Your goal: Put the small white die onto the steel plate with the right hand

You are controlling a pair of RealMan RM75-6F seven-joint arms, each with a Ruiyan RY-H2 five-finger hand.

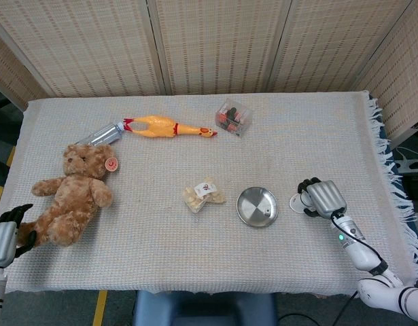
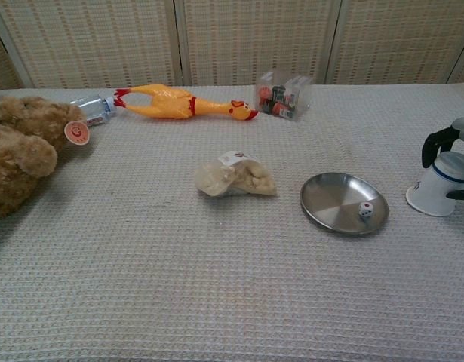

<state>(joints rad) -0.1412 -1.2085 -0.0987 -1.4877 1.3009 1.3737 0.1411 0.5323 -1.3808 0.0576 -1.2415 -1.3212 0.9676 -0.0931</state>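
Observation:
The small white die (image 2: pixel 365 210) lies inside the steel plate (image 2: pixel 333 197), near its right rim. In the head view the plate (image 1: pixel 253 204) sits right of the table's middle, and the die is too small to pick out there. My right hand (image 1: pixel 322 198) hovers to the right of the plate, over an upturned white cup (image 2: pixel 441 185). Its dark fingers (image 2: pixel 432 145) curve down on either side of the cup, and nothing shows in its grasp. My left hand (image 1: pixel 5 234) hangs at the table's front left corner, holding nothing.
A brown teddy bear (image 1: pixel 73 190) lies at the left, next to a clear plastic bottle. A yellow rubber chicken (image 1: pixel 168 126) and a clear box (image 1: pixel 234 117) sit at the back. A bag of snacks (image 1: pixel 203 195) lies left of the plate.

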